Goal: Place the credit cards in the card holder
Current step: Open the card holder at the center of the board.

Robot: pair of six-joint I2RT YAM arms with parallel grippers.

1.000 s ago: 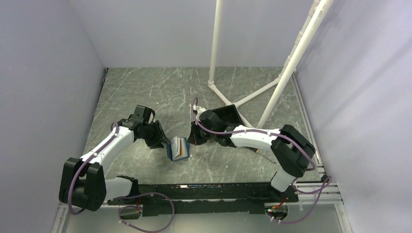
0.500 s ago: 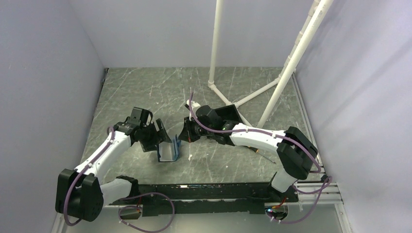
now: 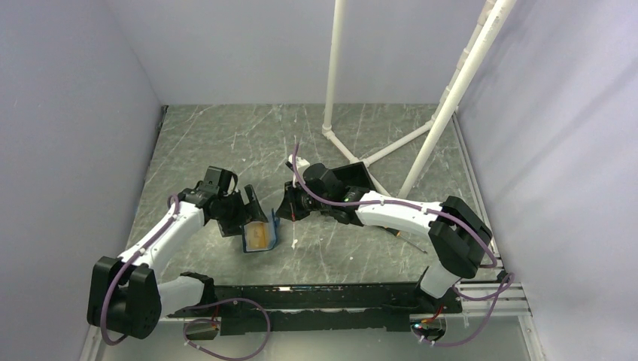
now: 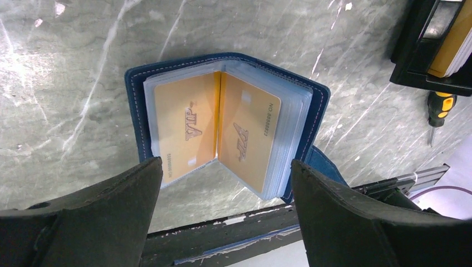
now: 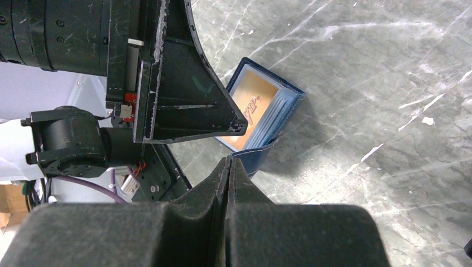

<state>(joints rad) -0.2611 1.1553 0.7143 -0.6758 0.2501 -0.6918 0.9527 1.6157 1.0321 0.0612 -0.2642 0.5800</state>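
You found the dark-blue rectangular card holder (image 4: 318,119) lying open on the grey marbled worktop (image 4: 67,67), its clear sleeves fanned out. Two orange-gold plastic credit cards (image 4: 186,128) sat in facing sleeves, one on each side of the fold. The left gripper (image 4: 226,162) hung over the holder, jaws spread wide and pinching nothing. The right gripper (image 5: 227,167) stood near the holder, jaws pressed together on its blue cover flap. A yellow-handled screwdriver (image 4: 439,103) lay well apart.

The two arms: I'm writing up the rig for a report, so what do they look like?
Both the left arm and right arm have white links, bulky black joints and thin purple cables looped alongside. The fingers are black, wedge-shaped, scuffed.
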